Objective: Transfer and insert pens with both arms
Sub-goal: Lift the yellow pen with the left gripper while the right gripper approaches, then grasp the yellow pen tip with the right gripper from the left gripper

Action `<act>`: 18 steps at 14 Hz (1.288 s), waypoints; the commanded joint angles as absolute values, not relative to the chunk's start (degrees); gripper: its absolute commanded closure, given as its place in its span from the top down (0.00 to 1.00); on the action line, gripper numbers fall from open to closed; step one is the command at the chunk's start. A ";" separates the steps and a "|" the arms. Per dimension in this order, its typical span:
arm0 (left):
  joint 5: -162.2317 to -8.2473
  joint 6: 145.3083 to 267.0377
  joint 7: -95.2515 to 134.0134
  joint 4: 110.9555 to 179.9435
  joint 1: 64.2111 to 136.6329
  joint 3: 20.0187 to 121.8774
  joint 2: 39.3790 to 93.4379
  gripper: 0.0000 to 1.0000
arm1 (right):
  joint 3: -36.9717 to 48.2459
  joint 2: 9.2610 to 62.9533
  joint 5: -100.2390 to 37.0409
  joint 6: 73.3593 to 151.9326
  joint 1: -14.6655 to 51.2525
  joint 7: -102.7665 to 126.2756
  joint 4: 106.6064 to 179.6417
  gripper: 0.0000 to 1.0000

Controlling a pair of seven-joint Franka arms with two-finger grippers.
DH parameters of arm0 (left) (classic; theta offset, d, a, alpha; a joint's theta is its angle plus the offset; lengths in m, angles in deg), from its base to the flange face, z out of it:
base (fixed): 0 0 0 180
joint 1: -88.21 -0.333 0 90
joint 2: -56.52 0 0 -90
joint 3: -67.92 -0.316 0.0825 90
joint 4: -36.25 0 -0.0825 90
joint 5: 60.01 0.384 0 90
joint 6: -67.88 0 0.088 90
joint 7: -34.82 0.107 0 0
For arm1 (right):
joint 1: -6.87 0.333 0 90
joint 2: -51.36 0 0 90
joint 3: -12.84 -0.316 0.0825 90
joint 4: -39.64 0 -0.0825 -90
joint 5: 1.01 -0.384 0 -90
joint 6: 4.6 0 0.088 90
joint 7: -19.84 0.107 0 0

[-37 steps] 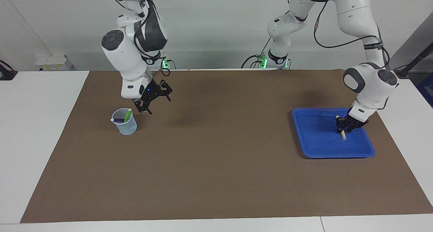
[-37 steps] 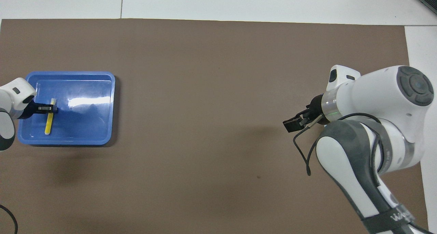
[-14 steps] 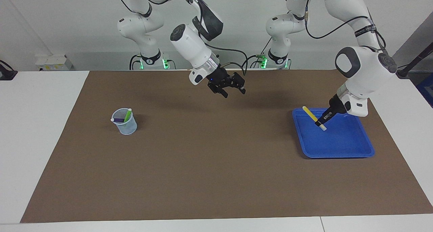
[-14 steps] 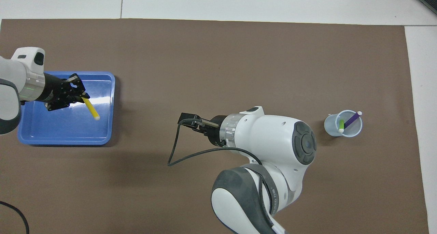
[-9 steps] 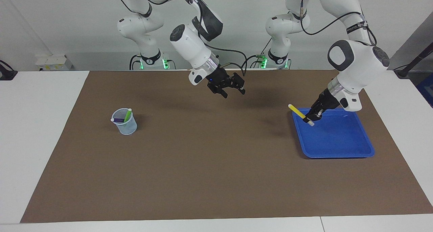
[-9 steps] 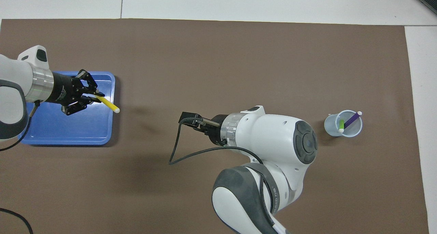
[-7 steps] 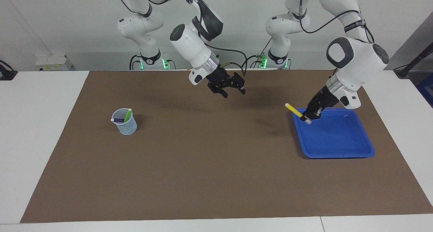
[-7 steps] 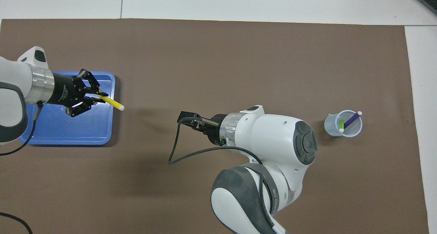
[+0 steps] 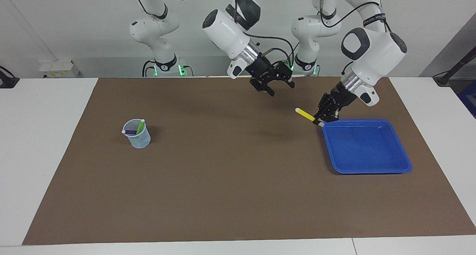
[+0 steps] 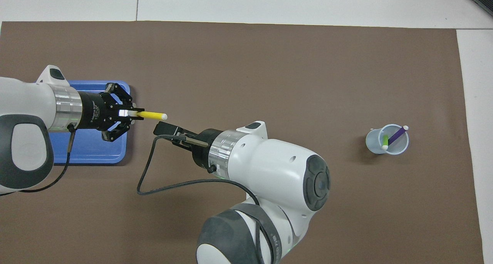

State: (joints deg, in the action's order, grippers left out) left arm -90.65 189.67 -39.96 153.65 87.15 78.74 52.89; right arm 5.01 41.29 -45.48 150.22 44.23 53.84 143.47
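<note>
Overhead view: left gripper point(image 10: 129, 114), clamped on the yellow pen point(image 10: 151, 115), has carried it off the blue tray point(image 10: 88, 156) toward three o'clock; open right gripper point(image 10: 163, 129) has closed in, handover imminent.

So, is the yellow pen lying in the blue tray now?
No, the left gripper holds the yellow pen in the air at the corner of the blue tray, which looks bare.

Bright, even light from above; soft blurred shadows under the arms on the brown mat point(image 9: 223, 180). Faint glare on the blue tray point(image 9: 366, 165). Sharp, perhaps slight edge bowing.
</note>
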 commanded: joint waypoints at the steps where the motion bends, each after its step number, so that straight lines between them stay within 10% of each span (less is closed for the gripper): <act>1: -91.92 191.19 -46.89 157.27 89.17 78.03 48.71 0.00 | 4.93 36.96 -45.92 152.37 43.96 53.51 139.31 1.00; 7: -93.41 192.41 -50.86 161.49 90.93 77.94 43.79 0.00 | 4.93 33.08 -46.01 154.22 43.70 52.89 135.61 0.74; 18: -93.50 193.30 -52.45 162.46 91.63 77.94 42.46 0.00 | 4.93 33.17 -46.71 153.87 45.10 53.68 136.58 0.67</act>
State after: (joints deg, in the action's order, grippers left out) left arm -92.56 192.00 -51.42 160.36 90.60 78.62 44.61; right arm 5.03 33.62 -45.49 153.94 45.07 53.85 136.90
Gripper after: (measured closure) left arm 0.833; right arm 0.300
